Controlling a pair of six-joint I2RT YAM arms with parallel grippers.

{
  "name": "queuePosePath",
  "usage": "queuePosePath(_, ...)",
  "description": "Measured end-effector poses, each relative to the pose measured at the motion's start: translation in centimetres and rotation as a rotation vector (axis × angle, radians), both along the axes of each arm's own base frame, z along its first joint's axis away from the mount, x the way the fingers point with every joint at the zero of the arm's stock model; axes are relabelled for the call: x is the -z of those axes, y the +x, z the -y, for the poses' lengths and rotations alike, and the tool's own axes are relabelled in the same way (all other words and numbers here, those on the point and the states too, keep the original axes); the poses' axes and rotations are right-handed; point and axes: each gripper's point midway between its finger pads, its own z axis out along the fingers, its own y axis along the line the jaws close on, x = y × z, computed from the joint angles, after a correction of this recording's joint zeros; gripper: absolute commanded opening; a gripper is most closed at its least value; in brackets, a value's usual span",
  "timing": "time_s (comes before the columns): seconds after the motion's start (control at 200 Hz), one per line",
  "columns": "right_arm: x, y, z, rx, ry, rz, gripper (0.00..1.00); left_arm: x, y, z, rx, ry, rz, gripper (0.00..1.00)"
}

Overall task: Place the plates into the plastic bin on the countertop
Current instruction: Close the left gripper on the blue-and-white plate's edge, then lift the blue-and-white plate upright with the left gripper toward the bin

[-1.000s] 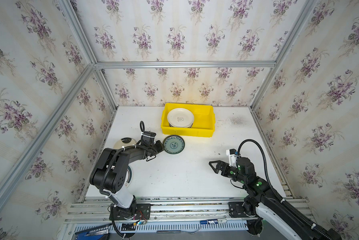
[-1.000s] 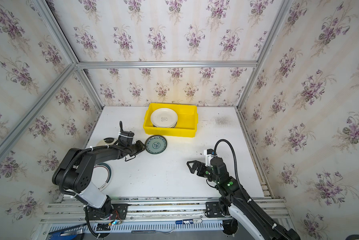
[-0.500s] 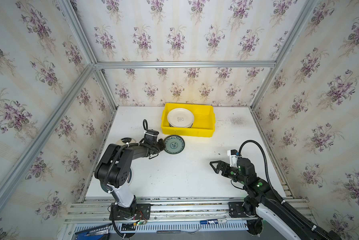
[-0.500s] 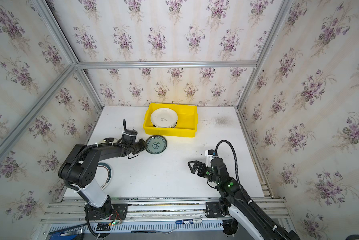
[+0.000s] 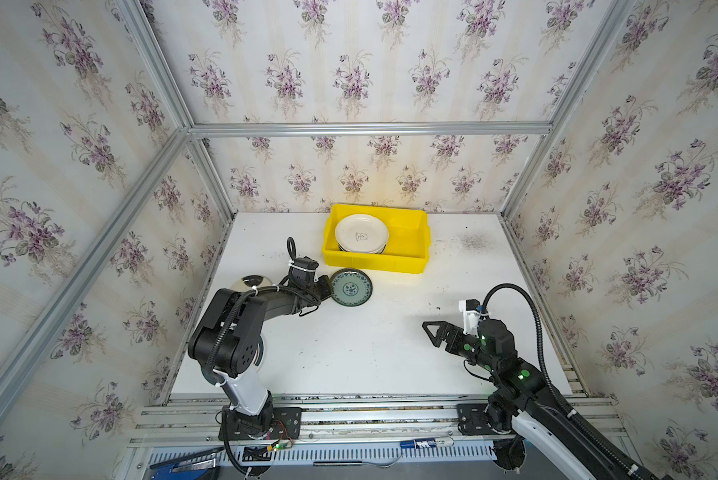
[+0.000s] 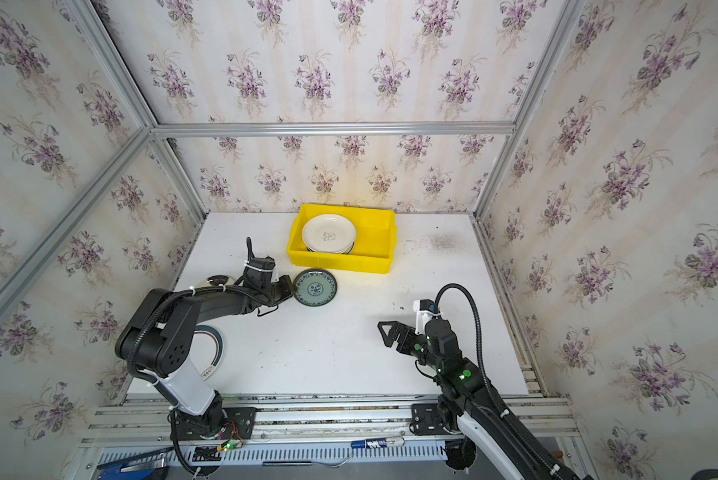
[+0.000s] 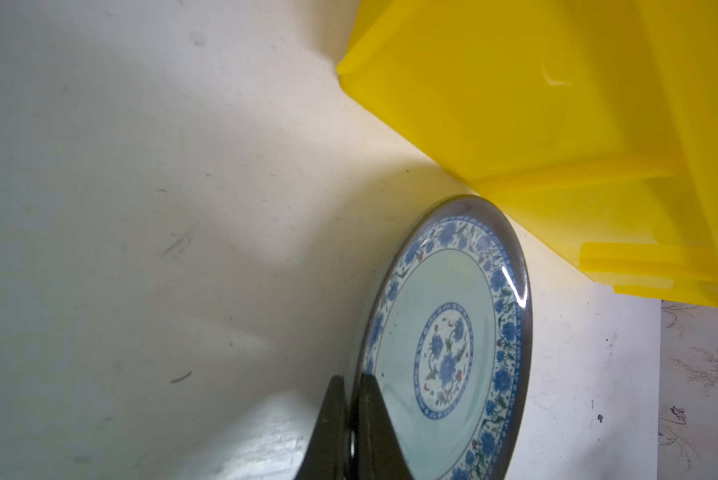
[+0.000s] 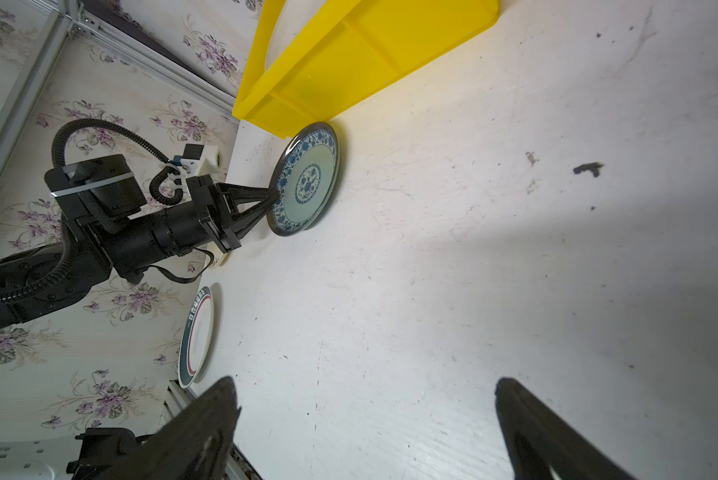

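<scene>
Your left hand point(image 5: 330, 289) is pressed together on the near rim of the round teal plate with the blue floral border and dark edge point(image 5: 351, 287). The left wrist view shows the two black fingers point(image 7: 373, 419) pinching the rim from above and below. That plate is out on the flat white desk point(image 5: 369, 353), just in front of the bright yellow rectangular plastic bin point(image 5: 376, 264), near the bin's front left corner. Its far edge comes right up to the yellow wall, but you cannot tell whether the two touch. From the right wrist view the plate point(image 8: 305, 183) looks tilted, with the held side raised a little.

Inside the bin, toward its left half, a stack of white round plates point(image 5: 361, 233) sits with a small dark mark on the top one.

Two more plates lie along the desk's left edge. A cream one point(image 6: 216, 281) is mostly hidden behind the left arm, and a white one with a dark green rim point(image 8: 197, 332) is near the arm's base.

Your right hand point(image 5: 430, 332) hangs over the bare right front of the desk with its fingers spread wide and nothing between them, well apart from the bin and every plate.
</scene>
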Motion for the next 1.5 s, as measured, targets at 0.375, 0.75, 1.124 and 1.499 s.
queuePosePath(0.375, 0.4, -0.1, 0.1, 0.007, 0.003, -0.012, 0.99, -1.4, -3.2, 0.1, 0.03, 0.026, 0.014, 0.0)
queuePosePath(0.75, -0.9, 1.5, 0.3, 0.021, -0.071, 0.017, 0.98, -6.1, -6.2, 3.5, 0.146, -0.017, 0.11, 0.0)
queuePosePath(1.124, -2.3, 2.9, -0.5, 0.003, -0.068, 0.066, 0.98, -14.2, -4.9, 6.1, 0.22, -0.049, 0.267, 0.0)
queuePosePath(1.499, -4.2, 2.9, -0.7, -0.004, -0.036, 0.14, 0.99, -20.1, -0.5, 7.5, 0.212, -0.033, 0.375, 0.0)
